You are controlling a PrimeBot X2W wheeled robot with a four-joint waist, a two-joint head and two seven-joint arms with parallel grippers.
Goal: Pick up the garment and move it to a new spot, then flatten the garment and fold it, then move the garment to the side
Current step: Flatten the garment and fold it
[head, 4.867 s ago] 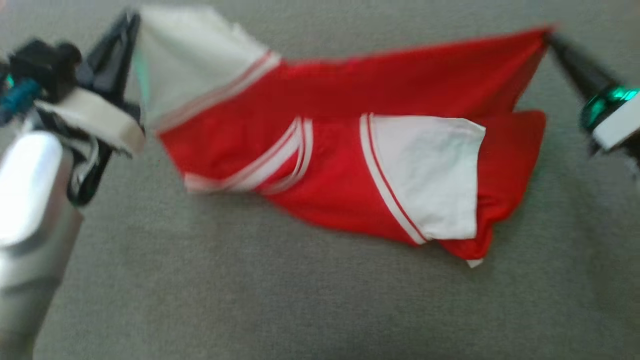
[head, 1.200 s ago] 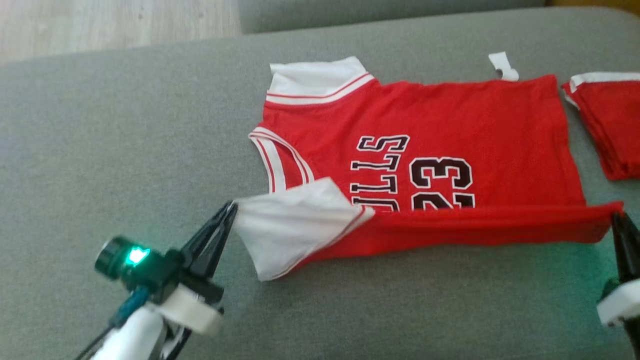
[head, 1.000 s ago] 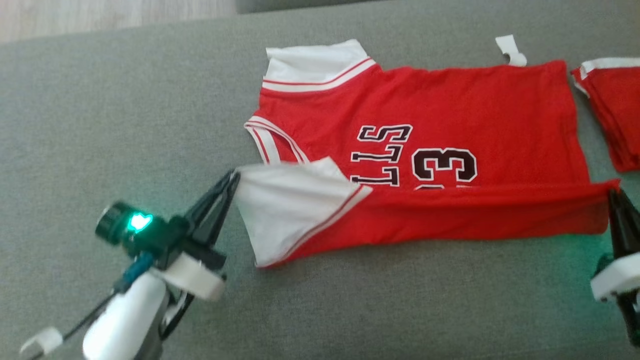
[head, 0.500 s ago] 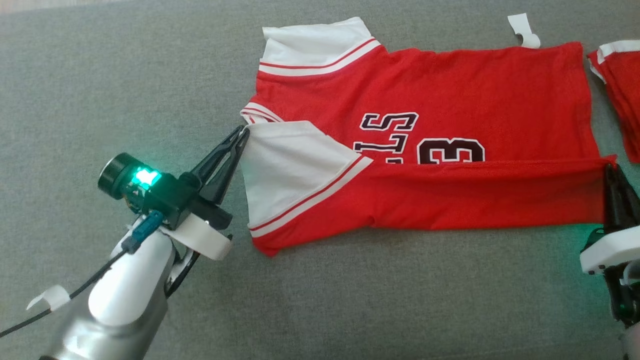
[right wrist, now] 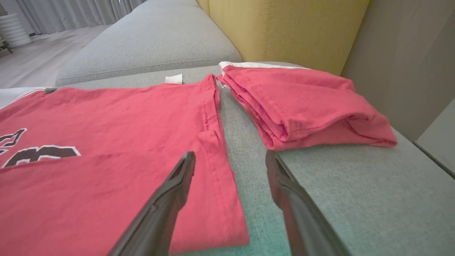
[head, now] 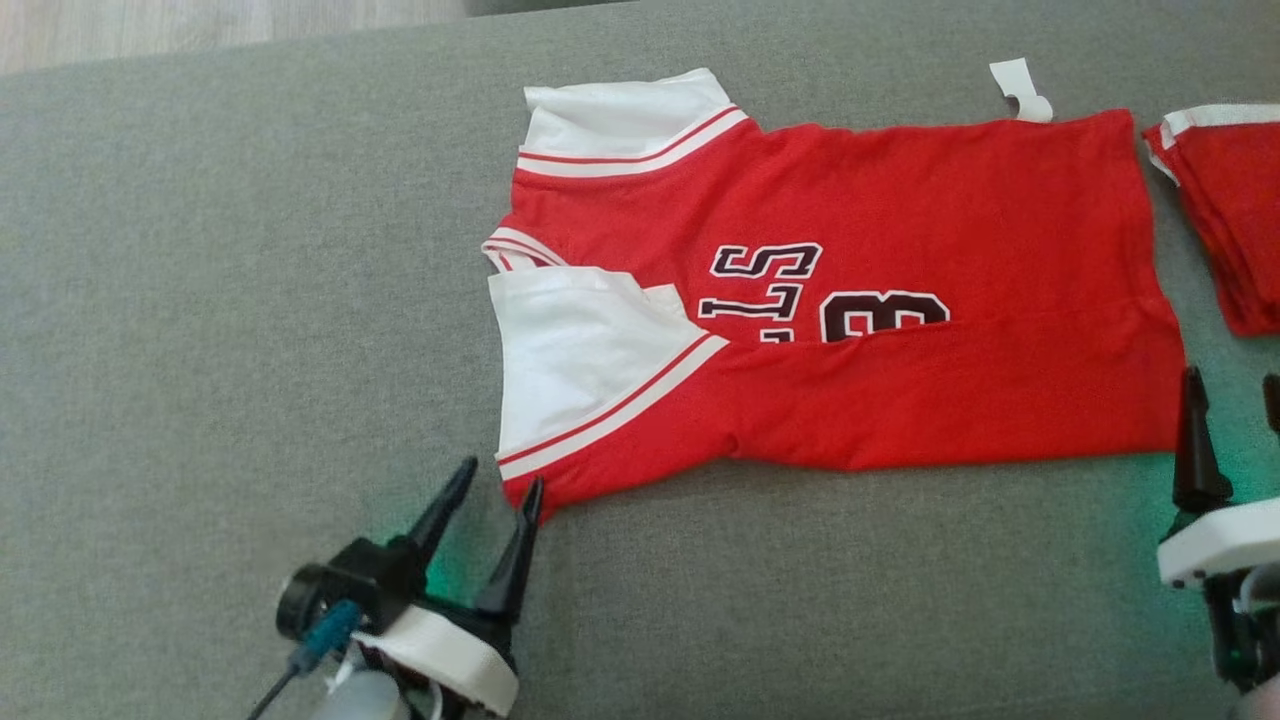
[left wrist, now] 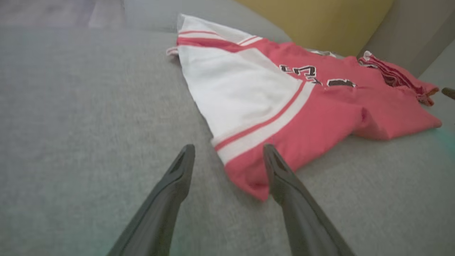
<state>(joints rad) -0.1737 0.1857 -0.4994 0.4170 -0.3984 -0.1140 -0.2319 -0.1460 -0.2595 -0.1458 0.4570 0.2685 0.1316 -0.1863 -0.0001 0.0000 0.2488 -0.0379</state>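
Both grippers have let go of the red jersey [head: 900, 220] since half a second ago, and its near long edge now rests folded over the lower part of the black lettering and number. That jersey [left wrist: 320, 117] lies flat on the grey sofa cushion [head: 250, 300], with its white sleeve [head: 570, 360] on top at its left end and a small white tag [head: 1020, 88] poking out at its far right corner. At the jersey's near left corner is the left gripper [head: 502, 476], fingers spread wide and gripping nothing; in the left wrist view [left wrist: 228, 147] the red corner reaches in between the two fingers. Just off the jersey's near right corner the right gripper [head: 1232, 378] is likewise released, its fingers [right wrist: 230, 153] straddling the hem of the jersey [right wrist: 106, 117]. Right of the jersey, just apart from it, lies a folded red garment [right wrist: 302, 106], with a yellow backrest [right wrist: 284, 28] behind it.
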